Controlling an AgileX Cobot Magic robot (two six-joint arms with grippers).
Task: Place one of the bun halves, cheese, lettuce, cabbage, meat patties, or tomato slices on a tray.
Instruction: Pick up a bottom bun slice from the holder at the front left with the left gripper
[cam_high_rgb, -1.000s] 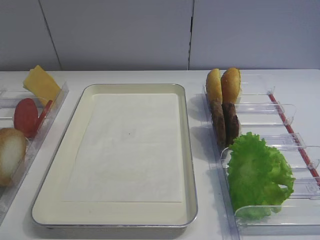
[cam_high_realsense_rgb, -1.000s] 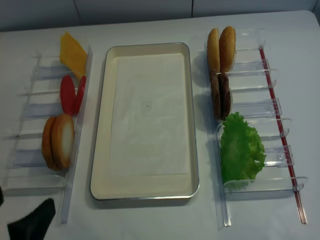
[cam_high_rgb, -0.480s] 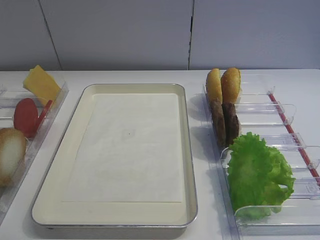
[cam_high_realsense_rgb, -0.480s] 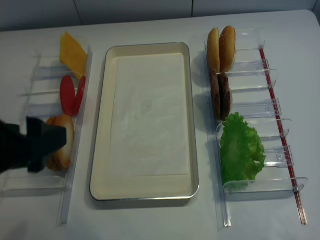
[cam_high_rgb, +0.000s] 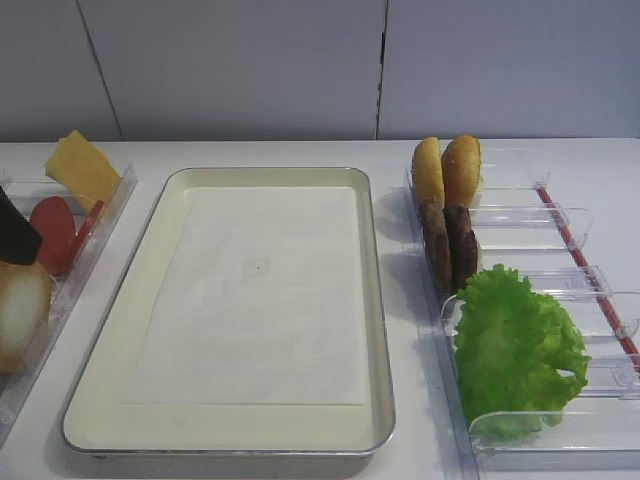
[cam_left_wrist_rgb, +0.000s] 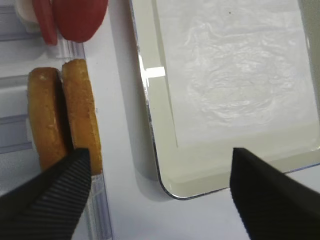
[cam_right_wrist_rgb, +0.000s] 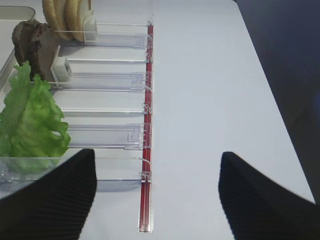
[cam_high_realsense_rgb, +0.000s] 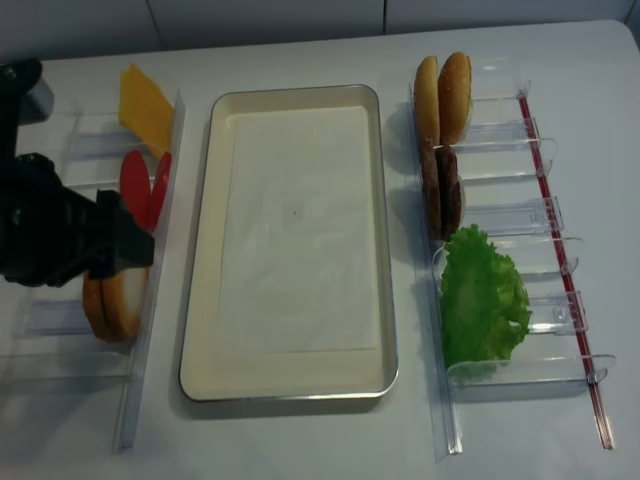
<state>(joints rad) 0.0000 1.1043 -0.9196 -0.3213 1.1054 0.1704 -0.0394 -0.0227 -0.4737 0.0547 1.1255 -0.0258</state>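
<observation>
We are seeing the round, cream-faced, golden-rimmed bun half (cam_high_realsense_rgb: 125, 300) standing on edge in the clear plastic holder (cam_high_realsense_rgb: 140, 330) left of the large cream rectangular tray (cam_high_realsense_rgb: 205, 300). Our left hand (cam_high_realsense_rgb: 135, 245) is hovering right over it, fingers spread, grasping nothing. Our right hand (cam_right_wrist_rgb: 155, 200) is hanging released over the white surface (cam_right_wrist_rgb: 200, 75).

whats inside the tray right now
Only a white paper liner lies inside the tray; no food on it. Whatever is beneath the liner is covered.
</observation>
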